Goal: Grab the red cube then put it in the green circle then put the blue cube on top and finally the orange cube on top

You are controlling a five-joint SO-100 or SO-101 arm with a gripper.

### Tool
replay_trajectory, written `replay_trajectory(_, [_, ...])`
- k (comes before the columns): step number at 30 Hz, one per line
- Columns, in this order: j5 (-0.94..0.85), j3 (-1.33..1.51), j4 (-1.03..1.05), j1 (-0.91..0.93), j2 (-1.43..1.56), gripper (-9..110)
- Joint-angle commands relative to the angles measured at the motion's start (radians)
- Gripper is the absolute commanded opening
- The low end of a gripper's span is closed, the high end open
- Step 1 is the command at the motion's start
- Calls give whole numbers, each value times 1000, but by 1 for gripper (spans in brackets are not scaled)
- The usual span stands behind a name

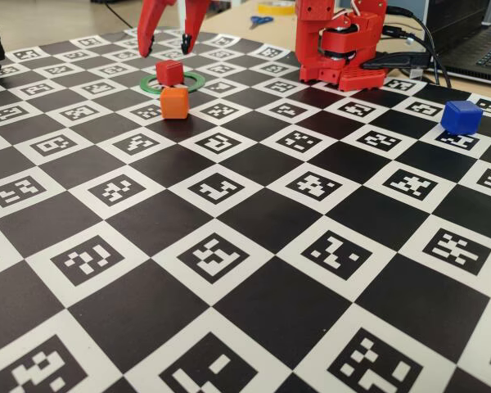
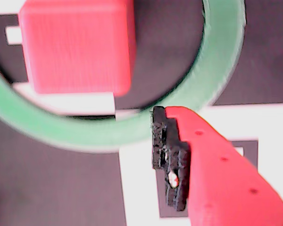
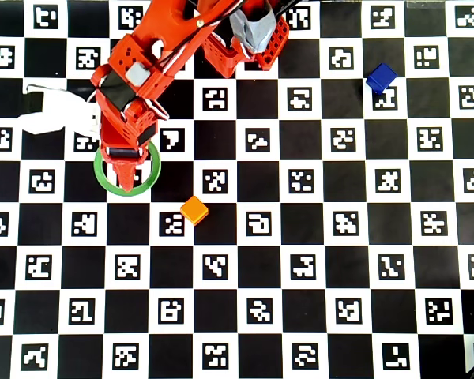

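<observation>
The red cube (image 1: 169,72) sits inside the green circle (image 1: 194,80) on the checkered counter (image 1: 254,270), with the gripper (image 1: 165,45) poised just above it, jaws spread apart and holding nothing. In the fixed view, the orange cube (image 1: 174,102) rests just outside the ring, nearer the camera, while the blue cube (image 1: 461,116) lies well apart at right.

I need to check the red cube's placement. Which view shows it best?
The fixed view: the red cube sits whole inside the green ring, under the open tool. The wrist view crops it close-up; overhead, the arm hides it.
</observation>
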Motion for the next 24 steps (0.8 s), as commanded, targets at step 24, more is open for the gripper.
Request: replay_trajectory(24, [718, -224, 360, -617, 308, 37])
